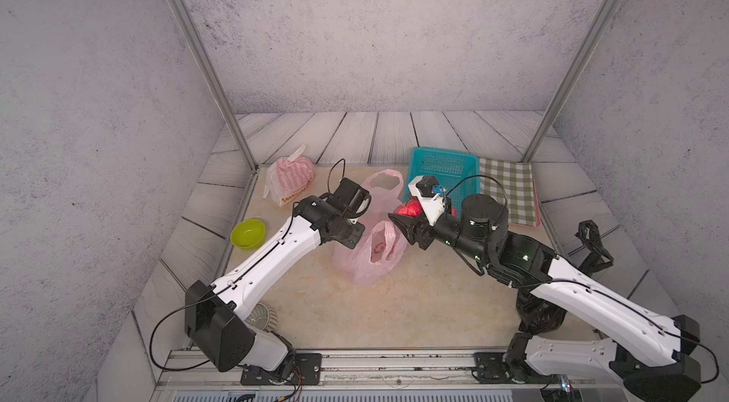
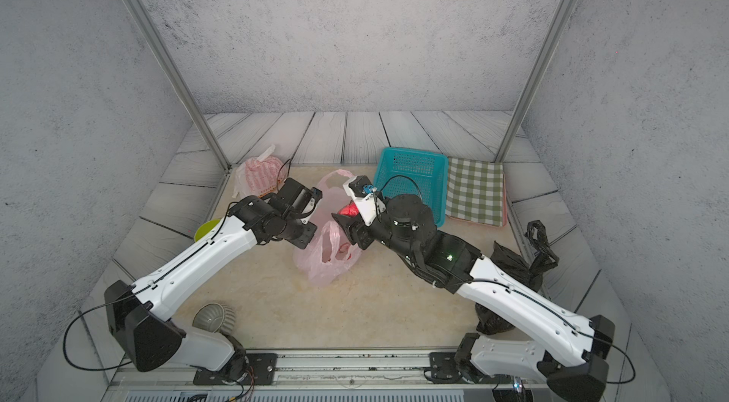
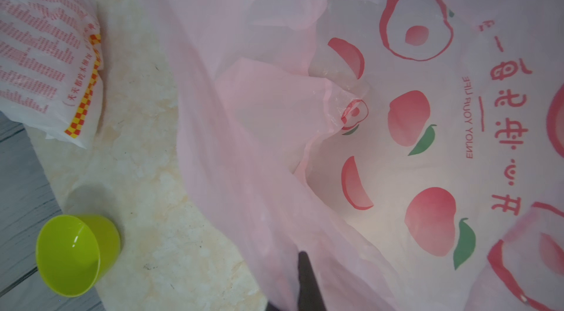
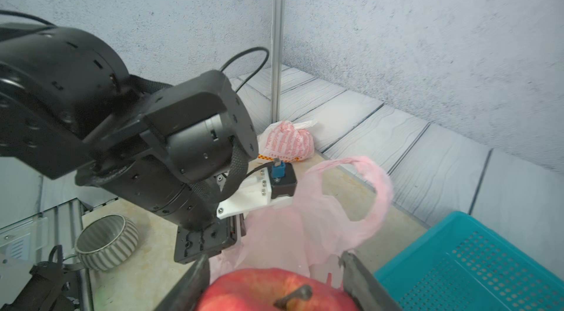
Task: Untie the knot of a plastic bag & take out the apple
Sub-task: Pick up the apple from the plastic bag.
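Apple [image 4: 238,294] in R hand [image 4: 274,276]; pink bag [image 4: 305,227], teal basket [image 4: 457,263] beside

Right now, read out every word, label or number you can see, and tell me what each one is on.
"ENJOY YOUR LIFE": pink bag, mirrored, read through the film.
Large red Chinese characters next to it on the pink bag: mirrored, not read with confidence.
"天天都吃": start of a small red line on the white bag; the rest is blurred.
Red dotted print on the white bag: too blurred to read.
No other text shows.
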{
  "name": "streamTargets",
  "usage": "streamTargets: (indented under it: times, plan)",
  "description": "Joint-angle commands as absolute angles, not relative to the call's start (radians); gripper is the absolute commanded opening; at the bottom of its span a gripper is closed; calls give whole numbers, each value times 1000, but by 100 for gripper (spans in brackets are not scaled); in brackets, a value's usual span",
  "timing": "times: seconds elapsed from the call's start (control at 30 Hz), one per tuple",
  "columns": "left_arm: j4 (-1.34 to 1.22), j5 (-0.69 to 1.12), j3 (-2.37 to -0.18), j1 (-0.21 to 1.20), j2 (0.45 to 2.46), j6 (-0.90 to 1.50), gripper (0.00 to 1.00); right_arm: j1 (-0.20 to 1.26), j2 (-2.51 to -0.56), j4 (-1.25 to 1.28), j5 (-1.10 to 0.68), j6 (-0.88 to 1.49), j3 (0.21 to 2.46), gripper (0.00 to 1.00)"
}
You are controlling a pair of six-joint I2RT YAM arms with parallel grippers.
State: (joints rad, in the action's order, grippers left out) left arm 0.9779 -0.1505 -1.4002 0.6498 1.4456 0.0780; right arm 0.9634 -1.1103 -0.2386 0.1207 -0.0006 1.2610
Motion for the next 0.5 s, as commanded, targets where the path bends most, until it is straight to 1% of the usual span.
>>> streamTargets:
  times: [0.0,0.17,0.23,0.3,0.33,0.4,0.47]
  plan:
    - [1008,-239,-1453,627,1446,61,0,965,-1054,-302,257,-65,1307,61]
    - [1045,-299,-1532,615,1432,55,0,954,-1047,-356,467,-110,1365,61]
    - [1055,-330,-1574,615,1422,56,0,910,-1056,-358,509,-104,1379,61]
    - [1063,-353,-1610,615,1418,58,0,807,-1078,-386,467,-43,1401,61]
    - [1057,-354,-1620,617,1413,56,0,732,-1094,-408,411,10,1415,61]
    - [1028,-328,-1611,617,1399,50,0,595,-1134,-434,309,111,1435,62]
    - [997,-290,-1579,618,1388,46,0,509,-1189,-454,278,177,1458,62]
